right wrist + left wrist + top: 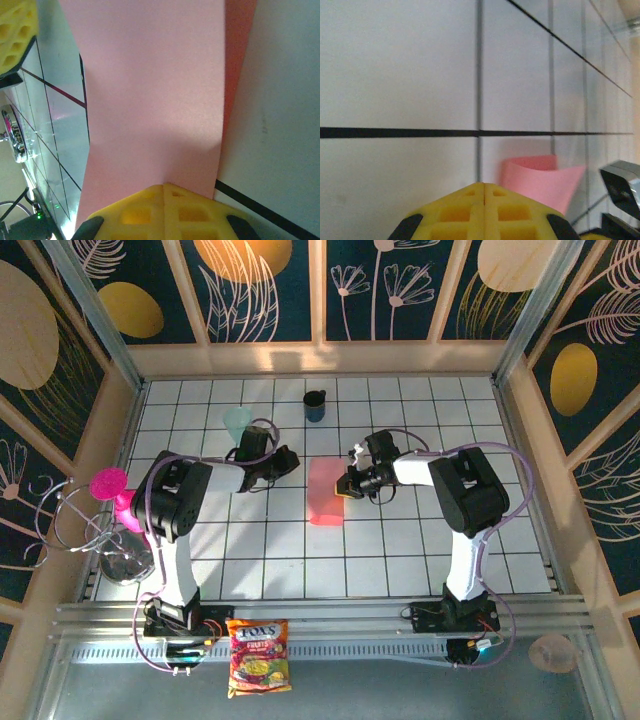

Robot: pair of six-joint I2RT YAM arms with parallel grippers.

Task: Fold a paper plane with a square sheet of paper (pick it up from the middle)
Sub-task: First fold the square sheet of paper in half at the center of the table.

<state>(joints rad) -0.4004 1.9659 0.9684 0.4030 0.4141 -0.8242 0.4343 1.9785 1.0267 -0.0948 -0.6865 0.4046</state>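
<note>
A small dark cup stands upright near the far edge of the white tiled bench. A translucent pale-teal plastic cup stands to its left, just beyond the left arm. What either cup holds cannot be made out. A bright magenta plastic goblet sits at the bench's left edge beside a looping wire stand. A glossy red-and-yellow snack bag lies on the metal rail by the left arm's base.

The square sheet of salmon-pink paper, thin and matte, lies mid-bench, doubled over into a tall rectangle. Its upper layer curls up off the darker layer beneath. The right fingers, yellow with a waffle-like grid, are pressed together, pinching the edge of that upper layer. The left fingers, of the same yellow grid, are pressed tip to tip, low over the tiles just left of the paper.
</note>
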